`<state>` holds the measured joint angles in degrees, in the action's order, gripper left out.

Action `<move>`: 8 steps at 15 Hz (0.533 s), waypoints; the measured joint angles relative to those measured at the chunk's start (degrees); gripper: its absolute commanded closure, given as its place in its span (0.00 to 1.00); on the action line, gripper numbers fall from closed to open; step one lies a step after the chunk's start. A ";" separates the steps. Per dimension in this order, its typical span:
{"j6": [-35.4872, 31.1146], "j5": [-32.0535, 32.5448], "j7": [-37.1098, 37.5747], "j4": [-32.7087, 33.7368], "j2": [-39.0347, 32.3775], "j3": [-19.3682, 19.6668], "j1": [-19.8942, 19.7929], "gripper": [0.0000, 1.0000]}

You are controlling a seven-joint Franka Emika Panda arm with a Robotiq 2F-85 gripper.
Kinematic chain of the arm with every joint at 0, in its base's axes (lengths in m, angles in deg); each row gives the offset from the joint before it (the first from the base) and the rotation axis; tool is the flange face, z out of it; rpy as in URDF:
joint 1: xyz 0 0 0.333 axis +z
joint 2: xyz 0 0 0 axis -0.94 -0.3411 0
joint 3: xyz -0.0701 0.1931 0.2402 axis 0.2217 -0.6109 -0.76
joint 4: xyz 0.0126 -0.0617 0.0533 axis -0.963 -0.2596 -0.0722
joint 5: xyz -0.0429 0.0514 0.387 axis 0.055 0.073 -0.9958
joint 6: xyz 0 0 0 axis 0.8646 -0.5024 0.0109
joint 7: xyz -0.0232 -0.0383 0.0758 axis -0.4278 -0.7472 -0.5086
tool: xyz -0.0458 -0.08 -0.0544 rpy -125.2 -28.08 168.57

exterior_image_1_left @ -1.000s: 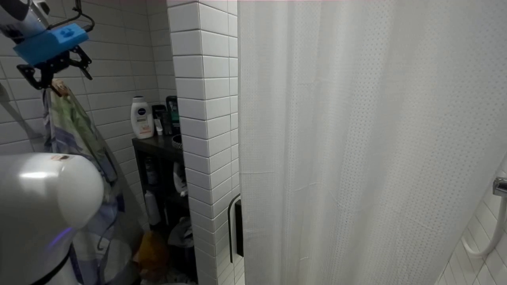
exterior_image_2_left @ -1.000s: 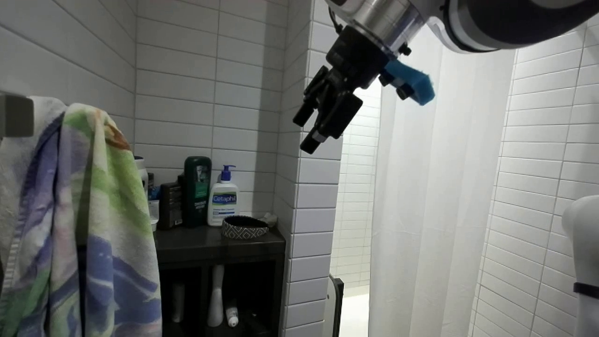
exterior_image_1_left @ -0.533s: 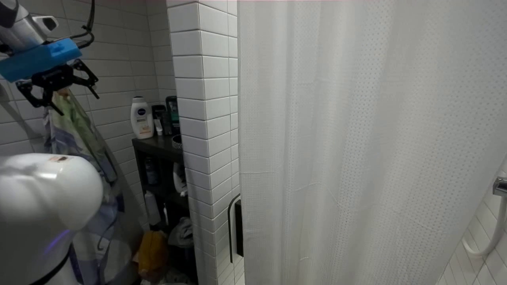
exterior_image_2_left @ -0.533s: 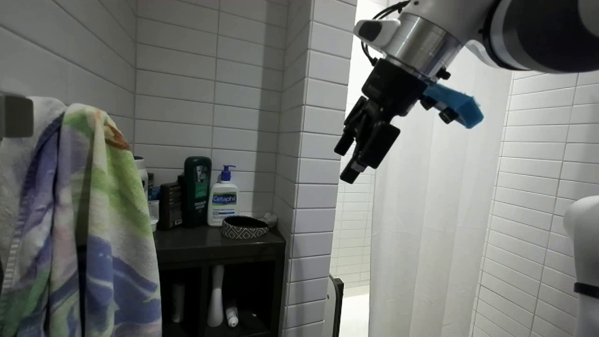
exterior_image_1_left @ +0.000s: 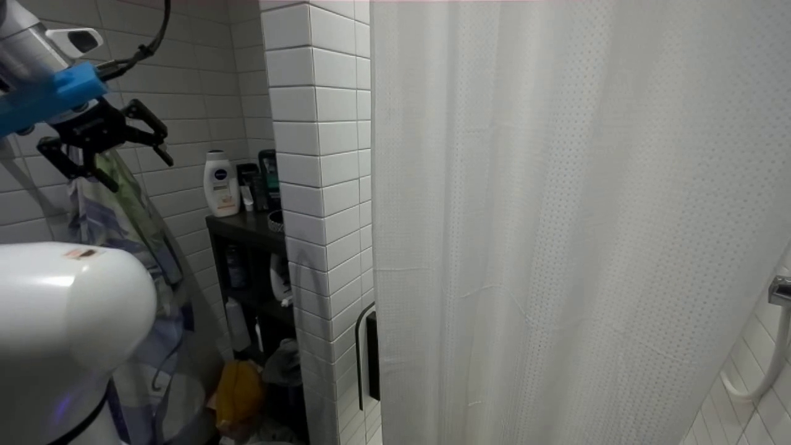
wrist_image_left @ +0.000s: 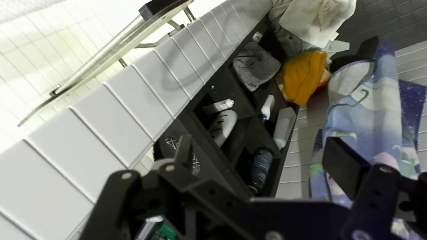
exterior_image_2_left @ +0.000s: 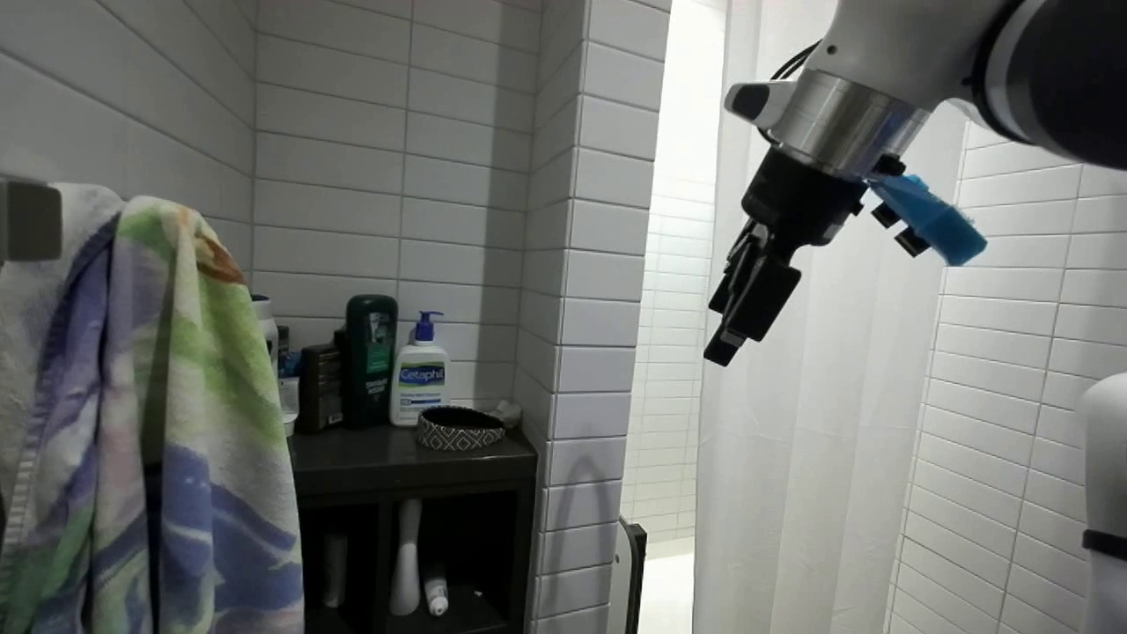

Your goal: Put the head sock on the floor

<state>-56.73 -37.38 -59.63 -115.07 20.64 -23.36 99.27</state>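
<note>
In both exterior views the gripper (exterior_image_1_left: pixel 142 174) is seen lower than a moment ago, fingers (wrist_image_left: pixel 343 166) spread and nothing held, so the sock (wrist_image_left: pixel 302 78), on top of the shelf (exterior_image_1_left: pixel 244 230), is presumably being approached.

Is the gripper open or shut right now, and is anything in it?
Open, holding nothing: the gripper shows a wide gap, and in the wrist view its fingers stand far apart with nothing pinched between.

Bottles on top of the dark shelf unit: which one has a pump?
The white Cetaphil bottle: a blue pump rises from its top, whereas the green bottle, black bottle and white Nivea bottle show none.
</note>
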 measured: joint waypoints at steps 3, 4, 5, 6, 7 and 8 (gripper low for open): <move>0.54 0.22 5.64 -0.18 0.99 -3.15 -4.39 0.00; 0.92 0.26 7.64 -0.19 1.08 -4.42 -5.87 0.00; 1.49 0.32 9.48 -0.13 1.09 -5.58 -7.24 0.00; 2.19 0.33 11.22 -0.13 1.10 -6.59 -8.47 0.00; 2.99 0.34 12.94 -0.13 1.11 -7.44 -9.59 0.00; 3.83 0.34 14.52 -0.13 1.11 -8.12 -10.56 0.00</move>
<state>-52.91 -37.03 -45.10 -115.20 21.75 -31.48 88.71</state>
